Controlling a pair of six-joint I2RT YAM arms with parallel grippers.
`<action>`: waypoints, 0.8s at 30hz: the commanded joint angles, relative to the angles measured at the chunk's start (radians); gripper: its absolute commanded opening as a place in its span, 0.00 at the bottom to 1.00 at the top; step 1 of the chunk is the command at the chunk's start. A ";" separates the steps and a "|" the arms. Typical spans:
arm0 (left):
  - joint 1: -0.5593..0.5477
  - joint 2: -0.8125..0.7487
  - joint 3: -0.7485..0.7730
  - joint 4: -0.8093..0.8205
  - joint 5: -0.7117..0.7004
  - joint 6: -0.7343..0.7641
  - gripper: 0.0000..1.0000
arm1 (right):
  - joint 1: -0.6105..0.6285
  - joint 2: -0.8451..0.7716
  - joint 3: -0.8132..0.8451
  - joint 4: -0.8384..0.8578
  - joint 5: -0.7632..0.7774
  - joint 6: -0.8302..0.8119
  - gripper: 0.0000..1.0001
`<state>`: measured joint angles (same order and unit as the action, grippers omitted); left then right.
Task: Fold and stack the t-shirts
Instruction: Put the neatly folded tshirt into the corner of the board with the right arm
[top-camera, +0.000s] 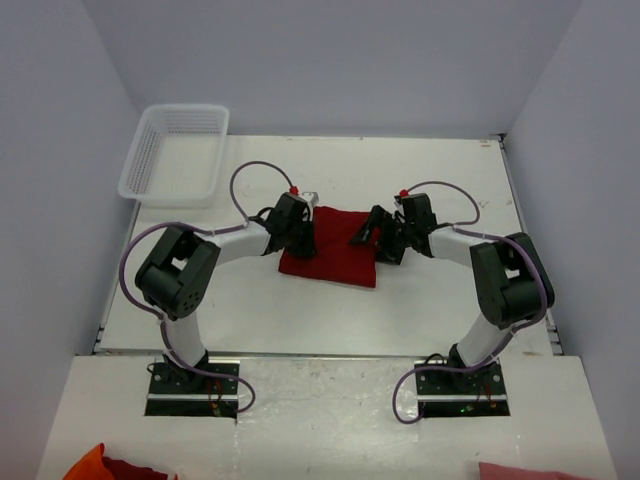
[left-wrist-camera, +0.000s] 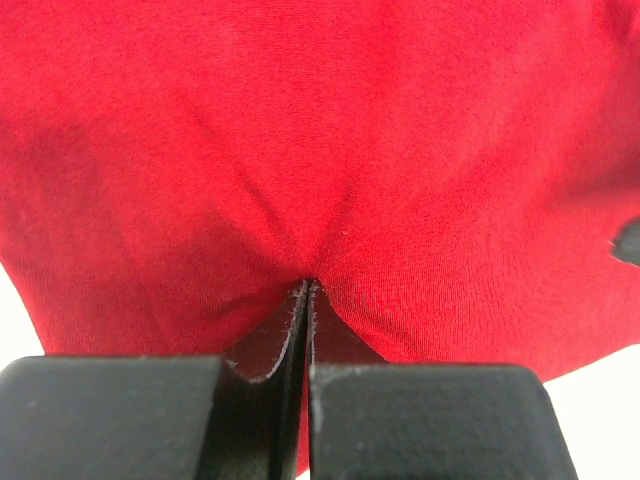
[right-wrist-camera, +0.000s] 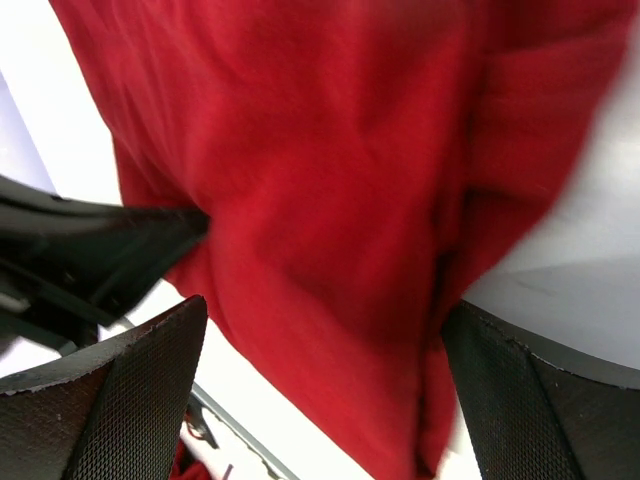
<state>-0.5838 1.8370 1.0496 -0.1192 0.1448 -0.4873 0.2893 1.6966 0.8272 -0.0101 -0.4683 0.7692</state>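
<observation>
- A white mesh basket sits at the far left corner of the bench. Part of it hangs over the edge.
- At the bottom left, a bit of orange and dark red cloth is cut off by the edge of the picture. I cannot tell what it is.
- The left claw is at the left side of the t-shirt. In its own wrist view the claw is pressed closed, with a pinch of red cloth caught at the tips. The t-shirt puckers toward that spot and fills nearly the whole view.
- The t-shirt lies in the middle of the bench between the two claws. It is folded into a rough square. No words or label can be made out on it.
- The right claw is at the right side of the t-shirt. In its wrist view the claw is spread wide apart, with the t-shirt between its fingers. That view is blurry, so I cannot tell if the fingers touch the cloth.
- At the bottom right, a strip of pink cloth is mostly cut off.
</observation>
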 joint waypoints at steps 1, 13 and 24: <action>-0.030 -0.016 -0.033 -0.036 0.024 0.004 0.00 | 0.030 0.093 0.003 -0.067 0.066 0.016 0.98; -0.030 -0.032 -0.054 -0.031 0.025 0.019 0.00 | 0.044 0.126 0.062 -0.131 0.175 0.012 0.83; -0.031 -0.047 -0.071 -0.023 0.035 0.016 0.00 | 0.044 0.166 0.090 -0.149 0.184 0.009 0.53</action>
<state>-0.6033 1.8099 1.0122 -0.1062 0.1535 -0.4866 0.3260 1.7935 0.9272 -0.0544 -0.4026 0.8093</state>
